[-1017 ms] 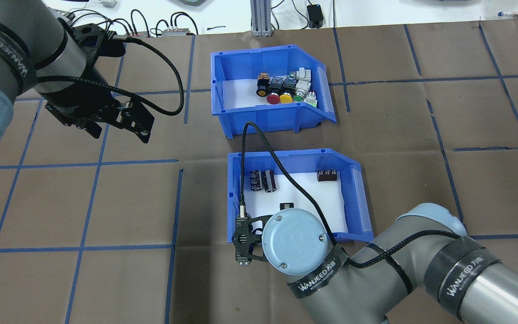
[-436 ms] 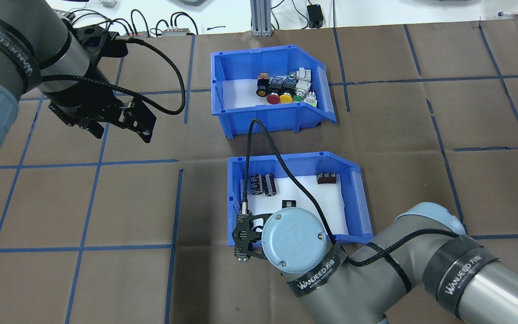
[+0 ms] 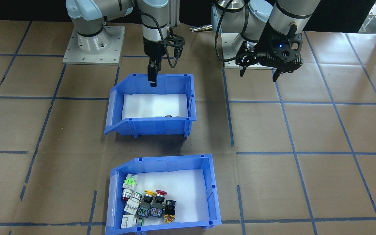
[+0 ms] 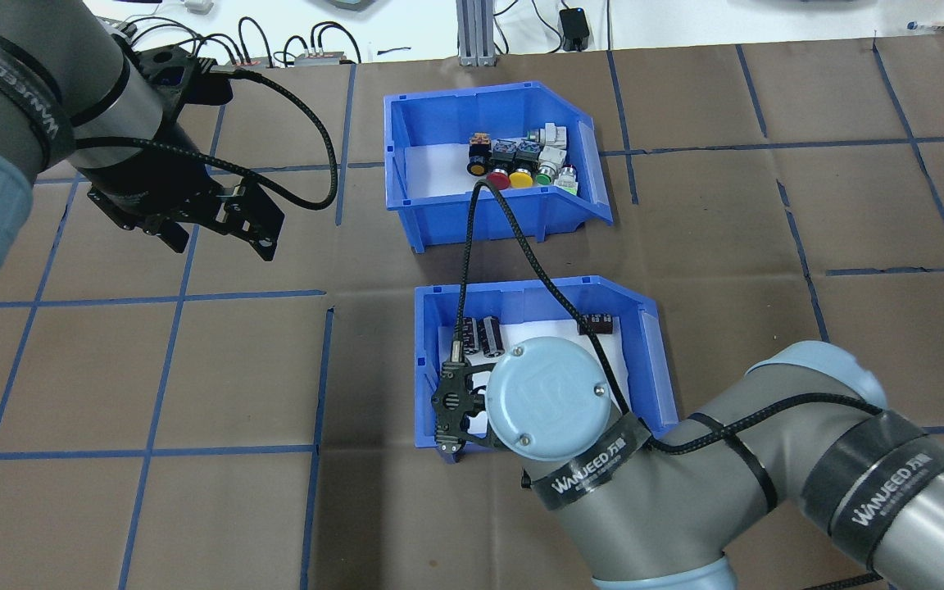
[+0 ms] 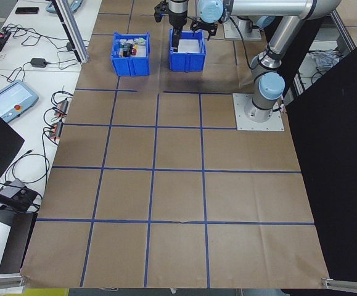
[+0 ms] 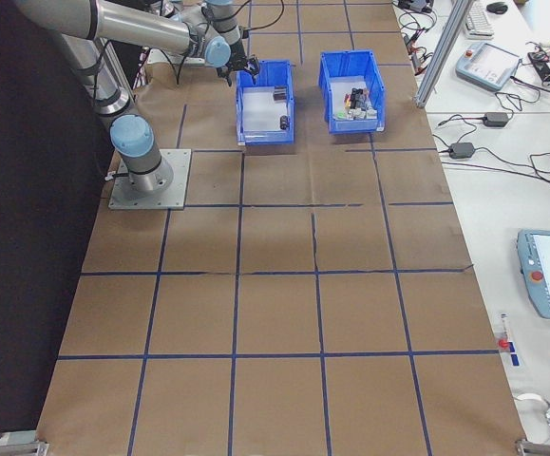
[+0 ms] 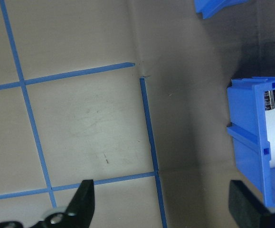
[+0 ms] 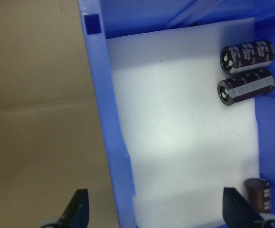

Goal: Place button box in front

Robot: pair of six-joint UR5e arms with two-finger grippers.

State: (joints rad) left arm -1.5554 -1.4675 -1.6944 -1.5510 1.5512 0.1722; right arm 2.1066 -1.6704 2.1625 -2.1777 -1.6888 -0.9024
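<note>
The button box [image 4: 495, 164] is sitting in the upper middle of the overhead view and at the bottom middle of the front-facing view, well apart from both arms. It is looking like a rigid moulded plastic bin: stiff walls, light for its bulk, smooth and probably a little slippery on the brown paper table [image 4: 767, 344]. The load inside is small, so I am judging the weight as low; the loose switches are likely to slide on the foam if the bin gets tilted or jerked. A straight wall rim, pinched across its thickness, is seeming the best hold, since the sloped cut-away end is offering less edge.

It is showing blue, with white foam lining its floor. The push-button switches [image 3: 148, 204], green, yellow, red and black, are clustering toward the cut-away end.

The other blue bin [image 4: 644, 328], holding a few dark cylinders [image 8: 246, 71], is lying in the lower middle of the overhead view. The right gripper [image 8: 156, 209] is standing spread apart astride that bin's side wall, gripping nothing. The left gripper [image 7: 161, 204] is hanging spread wide and empty over bare table.
</note>
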